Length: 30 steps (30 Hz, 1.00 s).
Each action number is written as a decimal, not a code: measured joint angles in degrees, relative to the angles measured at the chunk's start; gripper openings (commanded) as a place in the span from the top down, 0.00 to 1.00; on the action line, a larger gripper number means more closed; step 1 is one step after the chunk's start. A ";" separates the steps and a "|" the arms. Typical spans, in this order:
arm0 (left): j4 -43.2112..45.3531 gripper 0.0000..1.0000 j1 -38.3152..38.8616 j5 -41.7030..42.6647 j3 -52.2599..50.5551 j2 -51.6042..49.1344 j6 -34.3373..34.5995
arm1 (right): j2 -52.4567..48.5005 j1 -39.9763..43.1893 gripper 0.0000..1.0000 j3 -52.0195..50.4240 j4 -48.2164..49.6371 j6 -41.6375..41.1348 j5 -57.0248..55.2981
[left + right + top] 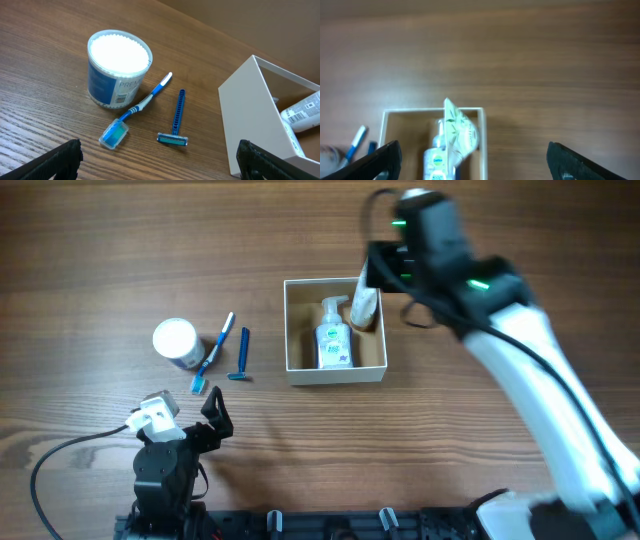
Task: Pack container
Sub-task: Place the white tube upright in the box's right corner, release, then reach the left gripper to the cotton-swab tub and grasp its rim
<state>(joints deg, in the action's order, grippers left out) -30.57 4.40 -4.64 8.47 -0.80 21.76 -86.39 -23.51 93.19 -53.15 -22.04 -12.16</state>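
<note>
The container (292, 370), a small square white box with a tan inside, stands mid-table. In it lie a clear pump bottle (333, 340) and a white tube (364, 303) leaning in its far right corner. Both show in the right wrist view, the tube (459, 135) tilted against the box wall (481, 131). My right gripper (472, 162) is open and empty, above the box's far right side. My left gripper (157, 160) is open and empty, low over the table near a blue razor (176, 120), a blue toothbrush (135, 112) and the box's left wall (245, 115).
A round white-lidded jar (176, 343) stands left of the toothbrush (215, 352) and razor (241, 356); it also shows in the left wrist view (118, 67). The left arm's base and cable sit at the front edge (165, 470).
</note>
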 measured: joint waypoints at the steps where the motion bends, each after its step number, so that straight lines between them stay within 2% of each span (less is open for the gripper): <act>1: 0.00 0.00 0.00 0.00 0.00 0.00 0.00 | 2.03 1.75 0.06 0.09 -1.14 -0.37 0.39; 6: 0.00 0.00 0.00 0.00 0.00 0.00 0.00 | 8.22 16.33 0.01 0.81 -6.36 -2.19 3.52; 13: 0.00 0.00 0.00 0.00 0.00 0.00 0.00 | 5.64 30.75 0.00 0.76 -9.86 -2.84 10.23; 19: 2.34 0.00 0.00 0.55 -0.07 0.00 0.00 | 5.11 32.57 0.00 0.76 -10.47 -3.21 12.72; 30: -0.55 0.01 0.00 11.39 0.35 -0.66 0.22 | 5.11 32.57 0.00 0.76 -10.54 -3.26 13.66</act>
<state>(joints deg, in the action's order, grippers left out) -31.11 4.40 6.74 8.82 -1.45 21.98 -81.28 9.06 93.95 -63.68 -25.30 1.50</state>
